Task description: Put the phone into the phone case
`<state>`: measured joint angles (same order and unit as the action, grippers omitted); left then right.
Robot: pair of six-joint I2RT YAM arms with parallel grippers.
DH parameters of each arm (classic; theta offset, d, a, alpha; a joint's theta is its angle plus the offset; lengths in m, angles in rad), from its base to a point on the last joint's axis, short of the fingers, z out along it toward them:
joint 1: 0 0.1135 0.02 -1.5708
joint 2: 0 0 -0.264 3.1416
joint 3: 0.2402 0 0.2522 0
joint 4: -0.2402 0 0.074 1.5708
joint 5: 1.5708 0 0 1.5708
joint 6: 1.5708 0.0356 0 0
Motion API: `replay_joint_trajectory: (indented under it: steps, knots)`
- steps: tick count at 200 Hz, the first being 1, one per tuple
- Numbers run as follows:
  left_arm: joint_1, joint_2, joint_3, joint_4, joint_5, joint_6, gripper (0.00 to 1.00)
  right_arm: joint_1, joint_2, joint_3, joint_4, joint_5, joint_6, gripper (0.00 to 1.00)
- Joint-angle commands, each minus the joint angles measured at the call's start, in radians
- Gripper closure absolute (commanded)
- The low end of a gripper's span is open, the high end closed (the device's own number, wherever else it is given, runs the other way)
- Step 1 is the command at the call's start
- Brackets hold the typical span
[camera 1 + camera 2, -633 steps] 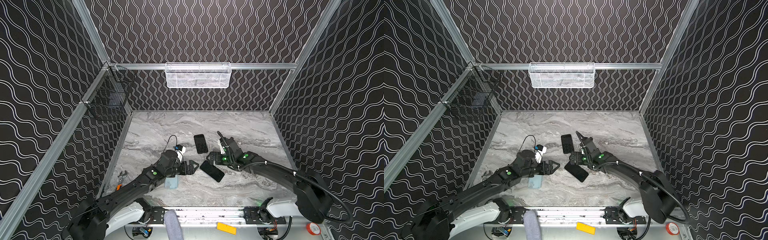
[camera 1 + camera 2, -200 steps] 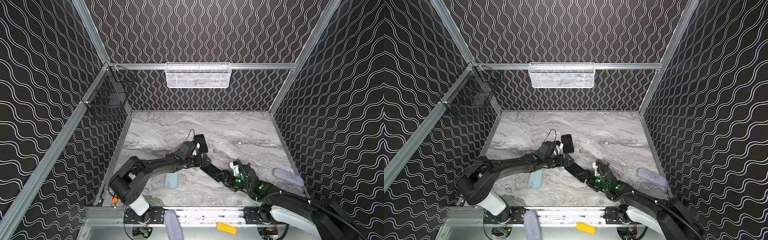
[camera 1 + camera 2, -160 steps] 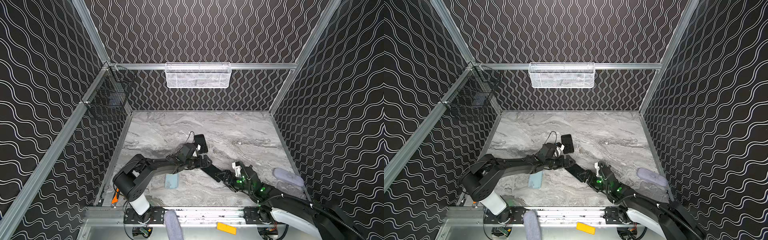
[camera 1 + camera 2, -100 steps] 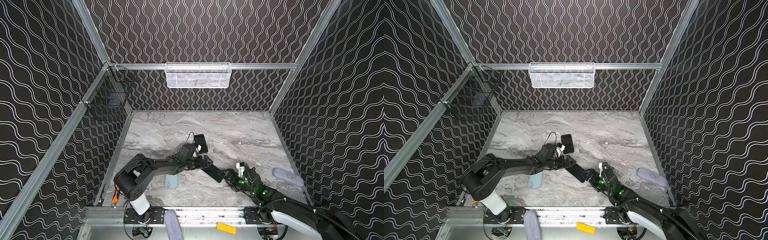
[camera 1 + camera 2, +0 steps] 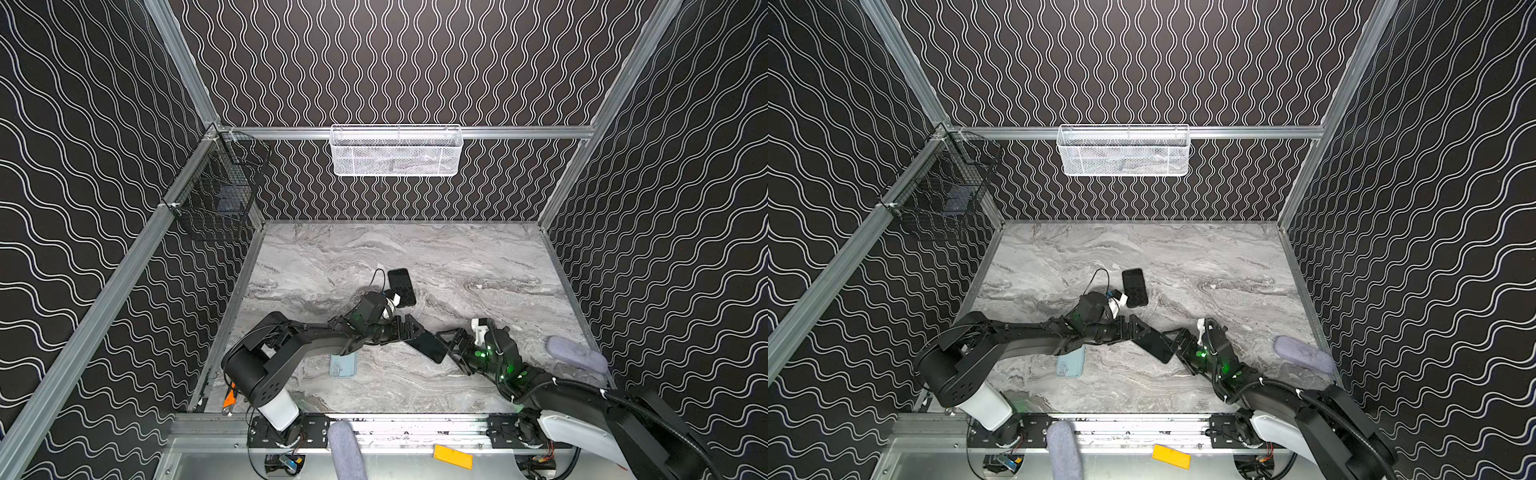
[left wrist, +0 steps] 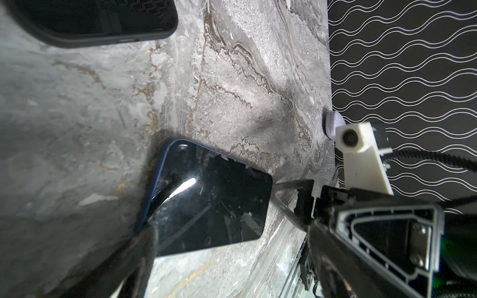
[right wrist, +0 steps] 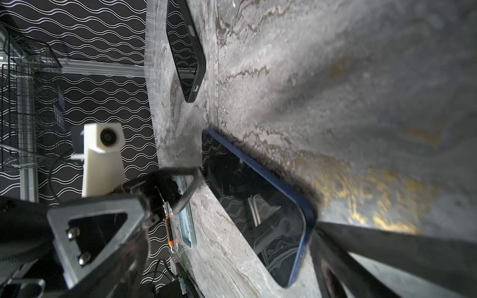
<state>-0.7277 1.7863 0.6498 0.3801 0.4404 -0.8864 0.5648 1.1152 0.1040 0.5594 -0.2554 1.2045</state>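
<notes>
The grey marble tabletop (image 5: 415, 249) is carrying a black phone lying mid-table, a blue-edged phone (image 5: 428, 348) resting nearer the front, a pale blue case (image 5: 343, 366) lying to its left, a grey-lilac pad (image 5: 575, 354) sitting by the right wall, and an orange-handled tool (image 5: 229, 400) lying at the front-left corner.

Two matte-black jointed arms (image 5: 316, 336) cross the lower frame, with white base housings (image 5: 279, 409), green lights (image 5: 478, 354), white wrist-camera mounts (image 6: 361, 157) and a corrugated black cable (image 6: 418, 154).

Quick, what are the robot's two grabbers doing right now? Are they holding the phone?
Left gripper: open, holding nothing, tips by the phone.
Right gripper: open, holding nothing, at the phone's other end.
</notes>
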Motion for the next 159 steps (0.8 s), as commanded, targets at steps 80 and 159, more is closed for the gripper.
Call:
replay_joint_trajectory:
  steps: [80, 159]
  knots:
    - [0.001, -0.136, 0.087, -0.259, -0.123, 0.178, 0.02, -0.089, -0.055, 0.113, -0.271, -0.082, -0.171, 0.02]
    - [0.009, 0.012, 0.154, -0.231, -0.056, 0.186, 0.02, -0.013, -0.139, 0.053, -0.310, -0.093, -0.123, 0.01]
